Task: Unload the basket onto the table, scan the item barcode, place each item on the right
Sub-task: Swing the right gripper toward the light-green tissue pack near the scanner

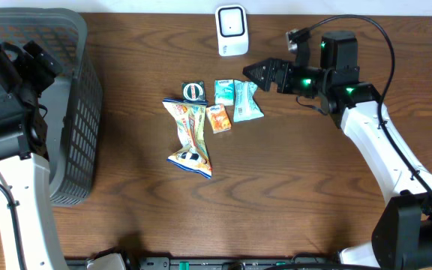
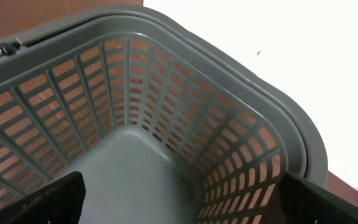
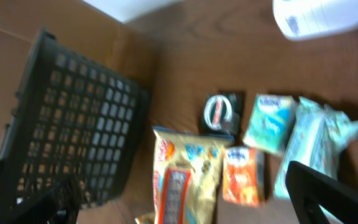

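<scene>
Items, five, lie in a tight cluster mid-bench, none lifted: long yellow snack bag, orange packet, teal packet, light-blue pack, dark round-labelled packet. Several touch along their edges. White scanner stands at the far edge, well apart from the cluster.

Right pincer: fingers apart, empty, hovering just beside the light-blue pack on its far right, pointed toward the cluster. Left pincer: fingers apart, empty, hanging above the grey basket at the left of the bench.

Judgement: pick not yet begun; nearest candidate is the light-blue pack.

Risks from here:
- Neighbours touch. Wide-set fingers closing on the light-blue pack could catch the teal packet too, or shove it and the orange packet out of place.
- Soft film packs. A pinch may crumple the wrapper and fold the barcode out of reading.
- No barcode is legible in any view (right wrist view is blurred), so the code may face the bench. Presenting the wrong face to the scanner would give no read.
- Scanner looks small and light; a carried pack or the arm brushing it could tip or turn it.
- A slick wrapper held by one corner may slide out on the way.
</scene>
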Robot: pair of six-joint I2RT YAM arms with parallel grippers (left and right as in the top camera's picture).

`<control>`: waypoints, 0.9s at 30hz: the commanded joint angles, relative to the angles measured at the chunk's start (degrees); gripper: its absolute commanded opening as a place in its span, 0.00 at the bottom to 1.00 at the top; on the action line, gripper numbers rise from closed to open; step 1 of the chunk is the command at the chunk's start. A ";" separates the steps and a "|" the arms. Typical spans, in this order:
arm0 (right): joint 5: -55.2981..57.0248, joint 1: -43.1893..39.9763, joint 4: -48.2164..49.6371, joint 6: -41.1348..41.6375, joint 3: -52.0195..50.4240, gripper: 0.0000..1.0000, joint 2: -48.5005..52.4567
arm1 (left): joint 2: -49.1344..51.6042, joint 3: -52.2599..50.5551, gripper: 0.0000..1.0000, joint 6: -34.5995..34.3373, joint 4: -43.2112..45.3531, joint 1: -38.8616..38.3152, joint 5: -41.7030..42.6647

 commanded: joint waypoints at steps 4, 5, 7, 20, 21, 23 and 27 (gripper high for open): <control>5.49 1.99 0.17 0.22 8.00 0.99 0.48 | 0.02 0.90 0.98 0.57 -0.07 0.26 -0.13; 9.35 2.10 -2.08 -0.66 9.86 0.99 0.48 | 0.02 0.90 0.98 0.57 -0.07 0.26 -0.13; 18.45 2.47 -6.88 -2.97 13.20 0.99 0.50 | 0.02 0.90 0.98 0.57 -0.07 0.26 -0.13; 29.75 3.45 -20.00 -6.64 17.55 0.99 7.69 | 0.02 0.90 0.98 0.57 -0.09 0.26 -0.11; 27.56 3.39 -20.85 -6.64 17.70 0.99 9.18 | 0.02 0.90 0.98 0.57 -0.07 0.26 -0.13; 23.93 3.39 -21.81 -6.64 17.75 0.99 11.19 | 0.02 0.90 0.98 0.57 -0.07 0.26 -0.13; 19.61 3.58 -22.62 -6.54 17.70 0.99 14.80 | 0.02 0.90 0.98 0.57 -0.07 0.26 -0.11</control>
